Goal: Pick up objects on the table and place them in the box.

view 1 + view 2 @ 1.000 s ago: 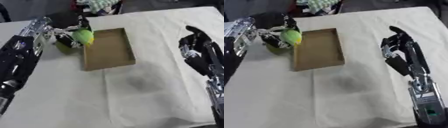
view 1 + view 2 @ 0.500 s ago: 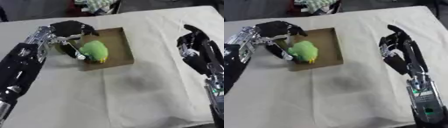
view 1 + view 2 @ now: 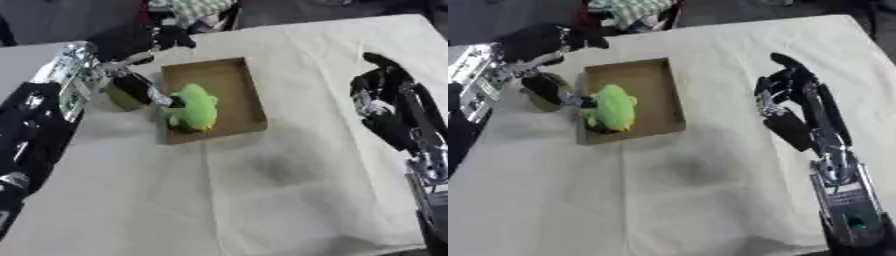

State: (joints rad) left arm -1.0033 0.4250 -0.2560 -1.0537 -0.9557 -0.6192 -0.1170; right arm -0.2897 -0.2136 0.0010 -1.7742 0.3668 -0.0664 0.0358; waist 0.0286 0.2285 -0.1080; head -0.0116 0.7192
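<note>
A green plush toy [image 3: 196,107] lies in the near left corner of the shallow cardboard box [image 3: 229,80], leaning over its left wall. My left hand [image 3: 131,41] hovers behind the box's far left corner, fingers spread open; one dark finger [image 3: 150,91] reaches down to the toy's left side. A dark olive round object [image 3: 539,93] sits on the cloth just left of the box, partly hidden by that finger. My right hand [image 3: 785,97] hangs open over the table to the right of the box, holding nothing.
A white cloth [image 3: 289,175] covers the table, with a faint dark smudge in front of the box. A checked green and white bundle [image 3: 197,7] lies past the far edge behind the box.
The left hand carried the green toy from left of the box into it, then opened and rose slightly, one finger still at the toy's left side. The right hand hardly moved.
</note>
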